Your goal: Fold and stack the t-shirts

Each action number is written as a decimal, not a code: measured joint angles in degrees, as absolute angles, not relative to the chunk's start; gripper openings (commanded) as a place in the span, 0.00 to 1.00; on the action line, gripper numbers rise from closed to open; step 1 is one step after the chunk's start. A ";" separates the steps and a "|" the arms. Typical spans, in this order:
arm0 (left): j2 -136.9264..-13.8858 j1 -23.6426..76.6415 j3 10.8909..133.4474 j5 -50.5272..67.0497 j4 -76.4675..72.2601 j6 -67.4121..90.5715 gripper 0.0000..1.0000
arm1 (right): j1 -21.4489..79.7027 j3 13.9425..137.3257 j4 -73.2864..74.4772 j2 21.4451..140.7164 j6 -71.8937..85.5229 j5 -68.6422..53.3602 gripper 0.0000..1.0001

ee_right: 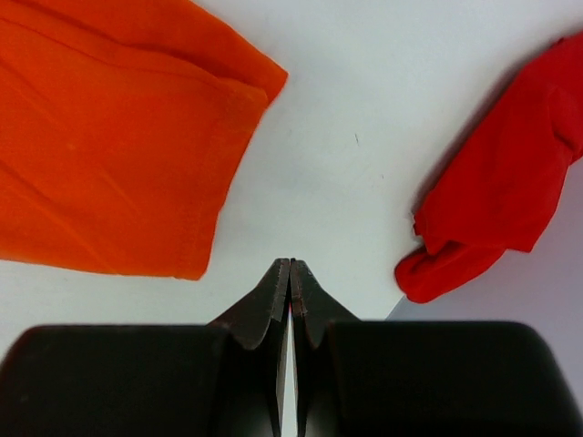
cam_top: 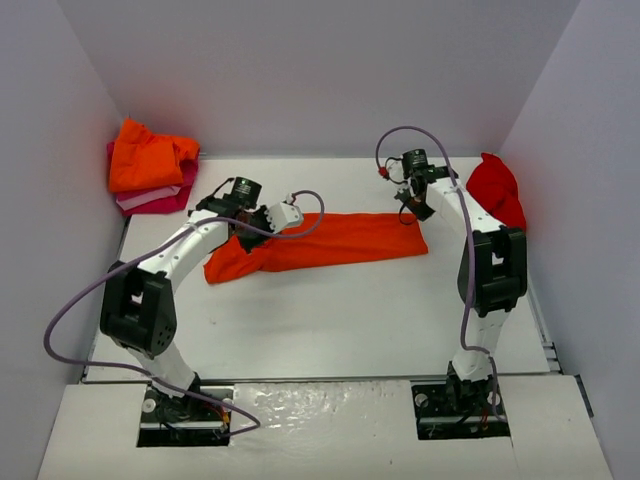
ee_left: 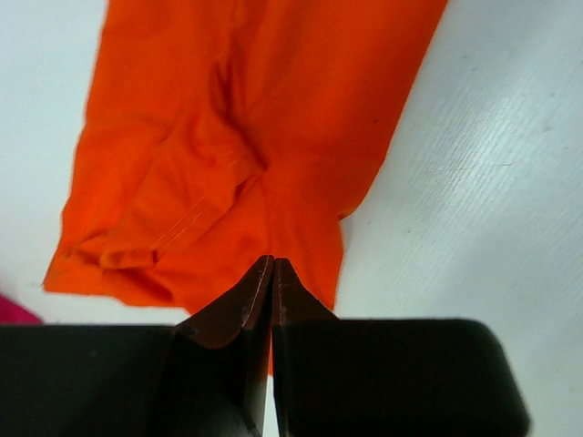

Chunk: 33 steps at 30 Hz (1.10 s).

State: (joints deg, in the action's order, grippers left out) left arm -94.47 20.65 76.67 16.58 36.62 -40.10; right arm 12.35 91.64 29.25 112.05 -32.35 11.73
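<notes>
A bright orange t-shirt (cam_top: 330,242) (ee_left: 246,118) (ee_right: 109,146) lies folded into a long strip across the middle of the table. My left gripper (cam_top: 250,240) (ee_left: 271,260) is shut, its tips over the near edge of the strip's left part; the cloth there is rumpled. Just off the strip's right end, my right gripper (cam_top: 412,208) (ee_right: 290,261) is shut over bare table, holding nothing. A deeper red t-shirt (cam_top: 497,190) (ee_right: 501,200) sits crumpled at the right wall. At the back left is a stack of t-shirts: orange (cam_top: 150,155) on top, pale pink and magenta (cam_top: 165,202) beneath.
The white table (cam_top: 350,310) is boxed in by grey walls on the left, back and right. The left arm's purple cable (cam_top: 300,215) loops over the strip. A corner of the magenta t-shirt (ee_left: 14,311) shows in the left wrist view.
</notes>
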 measured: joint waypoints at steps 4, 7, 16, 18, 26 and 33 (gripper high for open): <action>-99.00 21.46 76.80 18.51 36.61 -40.07 0.00 | 10.67 89.81 28.84 109.31 -31.26 11.53 0.00; -102.53 21.50 77.68 19.24 36.87 -40.03 0.00 | 10.62 89.51 28.23 108.33 -30.66 10.98 0.00; -109.14 21.56 81.89 18.79 36.03 -40.07 0.00 | 11.31 88.33 27.51 108.97 -29.76 9.41 0.00; -110.31 21.48 82.56 17.75 35.54 -40.11 0.00 | 11.32 87.99 27.37 109.12 -29.74 9.37 0.00; -117.27 19.98 89.32 13.24 33.48 -40.09 0.00 | 11.69 87.45 27.22 109.40 -29.60 9.23 0.00; -120.65 17.82 93.36 6.62 30.34 -39.73 0.00 | 11.83 86.64 27.07 109.40 -29.54 9.19 0.00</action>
State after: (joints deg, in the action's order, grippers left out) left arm -120.65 17.82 93.36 6.62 30.34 -39.73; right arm 11.83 86.64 27.07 109.40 -29.54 9.19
